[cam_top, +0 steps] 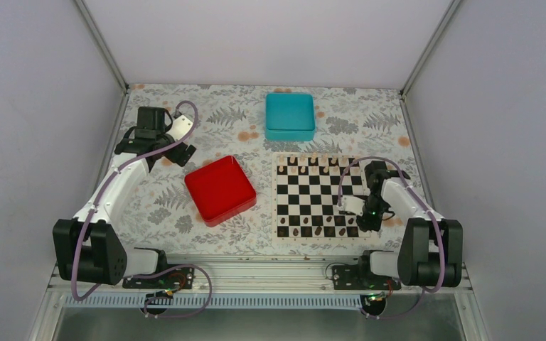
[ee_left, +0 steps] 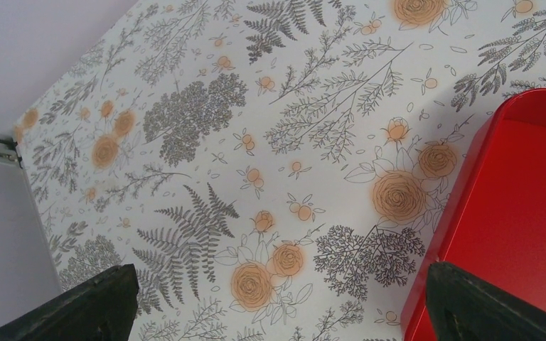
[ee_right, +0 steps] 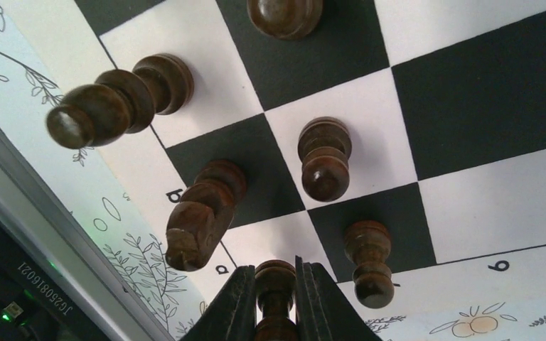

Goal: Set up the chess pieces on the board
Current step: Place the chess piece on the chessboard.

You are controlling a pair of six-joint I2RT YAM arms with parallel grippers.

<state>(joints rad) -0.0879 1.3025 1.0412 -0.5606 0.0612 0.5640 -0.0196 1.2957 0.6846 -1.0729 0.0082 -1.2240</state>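
**Table** (cam_top: 370, 121): covered by a cloth printed with grey ferns and orange roses. Plain pale walls (cam_top: 256, 35) close it in on three sides, and a metal rail (cam_top: 256, 264) runs along the near edge.

**Teal box** (cam_top: 290, 116): middle of the far edge.

**Red tray** (cam_top: 220, 190): left of centre, set askew.

**Board** (cam_top: 318, 199): near right part of the table, its near side close to the rail. Pale pieces (cam_top: 313, 161) line its far edge. Dark chess pieces (cam_top: 318, 231) stand in the two rows by its near edge, with not every square filled.

**Writing:** small letters and a numeral sit in the board's white border, too skewed to read surely. A code label (ee_right: 43, 288) on dark hardware past the near edge begins JG2508.

**Left arm:** stretched toward the far left corner. The left gripper (ee_left: 277, 284) hangs over bare cloth just beside the red tray, jaws wide apart, nothing between them.

**Right arm:** elbow folded well to the right of the board, wrist aimed down at the near right corner. The right gripper (ee_right: 276, 268) has its fingers drawn together, clamped on the stem of one held piece (ee_right: 275, 305). Five more dark ones stand on squares close by. I cannot tell whether the held piece's base touches the board.
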